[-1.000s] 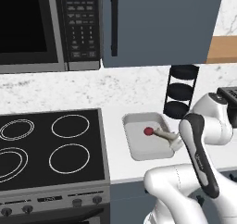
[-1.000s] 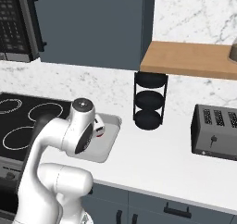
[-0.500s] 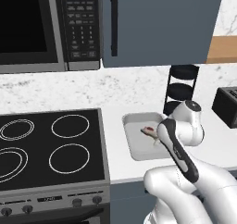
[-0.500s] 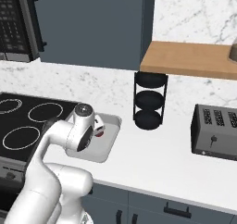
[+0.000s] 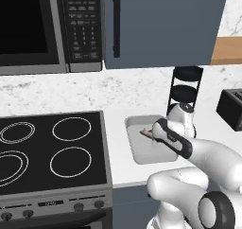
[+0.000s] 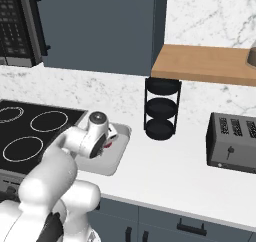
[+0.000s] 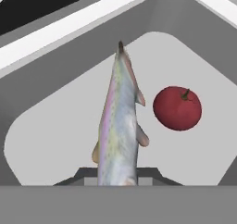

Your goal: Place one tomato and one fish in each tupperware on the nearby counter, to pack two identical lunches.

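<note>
Lowering a fish (image 7: 119, 126) into the tub (image 7: 51, 126) is the step in hand, judging by the hand view: the gripper (image 7: 118, 179) is clamped on the fish at one end, and the body hangs away from the camera toward the tub floor. A tomato (image 7: 177, 108) already lies on that floor, just beside the fish, apart from it.

In the left base view the gripper (image 5: 152, 134) sits over the tub (image 5: 137, 150), which rests on the white counter (image 5: 118, 166) just beside the stove (image 5: 52, 152). The right base view shows the same tub (image 6: 112, 161) with the arm over it.

Next move, as a judgement: bring the fish down flat, open the jaws, lift clear without knocking the tomato. That would finish this lunch; a second tub is not identifiable here, so overall progress is unclear.

Fish: long, slim, silvery with a pink-green sheen, small tan fins. Whether its far tip touches the floor cannot be told. Tomato: round, deep red, short stem. Tub: shallow, light grey, rounded corners, raised rim.
</note>
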{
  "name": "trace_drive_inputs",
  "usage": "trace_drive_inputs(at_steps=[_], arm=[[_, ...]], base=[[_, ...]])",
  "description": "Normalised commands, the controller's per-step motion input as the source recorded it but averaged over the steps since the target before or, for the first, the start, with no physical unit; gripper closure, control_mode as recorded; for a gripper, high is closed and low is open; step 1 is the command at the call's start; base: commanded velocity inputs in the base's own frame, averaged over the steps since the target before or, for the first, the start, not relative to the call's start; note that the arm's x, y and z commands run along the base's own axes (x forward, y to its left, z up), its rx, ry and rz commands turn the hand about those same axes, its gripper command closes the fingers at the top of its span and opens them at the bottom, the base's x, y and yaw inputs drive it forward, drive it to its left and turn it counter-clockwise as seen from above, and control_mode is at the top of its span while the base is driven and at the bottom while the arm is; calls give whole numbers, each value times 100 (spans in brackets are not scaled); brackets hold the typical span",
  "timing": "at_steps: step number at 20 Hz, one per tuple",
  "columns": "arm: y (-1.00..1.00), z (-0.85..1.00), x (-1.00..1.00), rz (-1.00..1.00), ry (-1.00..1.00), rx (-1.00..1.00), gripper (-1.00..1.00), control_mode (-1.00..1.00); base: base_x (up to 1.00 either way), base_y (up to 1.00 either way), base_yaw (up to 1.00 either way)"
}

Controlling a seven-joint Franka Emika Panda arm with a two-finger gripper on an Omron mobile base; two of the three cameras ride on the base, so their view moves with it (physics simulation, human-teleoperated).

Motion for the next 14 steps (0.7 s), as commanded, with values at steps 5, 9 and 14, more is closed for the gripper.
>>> trace_drive_inputs(at_steps=[5,9,14], arm=[[9,-79,22,1,0,-7,100,-100],[9,-38,6,1,0,-4,100,-100],[1,-1,2,0,-10,-2,-100,-100]], base=[[0,0,0],[0,0,0],[0,0,0]])
